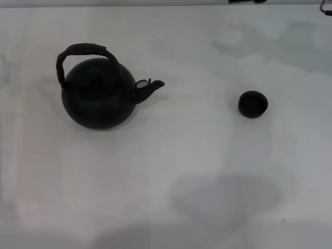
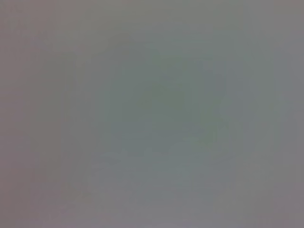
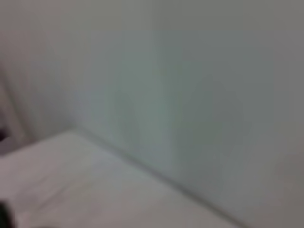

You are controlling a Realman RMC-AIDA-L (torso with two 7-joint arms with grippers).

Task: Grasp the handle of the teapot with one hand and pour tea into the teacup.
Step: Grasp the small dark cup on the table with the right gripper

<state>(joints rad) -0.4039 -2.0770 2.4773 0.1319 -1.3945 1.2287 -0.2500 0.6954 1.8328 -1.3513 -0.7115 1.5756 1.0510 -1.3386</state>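
Note:
The teapot [image 1: 98,96] is a round matte black pot standing upright on the left part of the white table [image 1: 171,166], its short spout pointing right. Its arched handle [image 1: 83,51] rises over the lid, wrapped in a rough dark binding. The teacup [image 1: 252,104], a tiny dark round cup, sits to the right of the pot, well apart from it. Neither gripper appears in the head view. The left wrist view holds only a plain grey surface, and the right wrist view shows a pale surface with an edge.
The table's far edge [image 1: 155,4] runs along the top of the head view, with dark bits of equipment at the top right corner [image 1: 327,8]. A soft shadow lies on the table toward the front.

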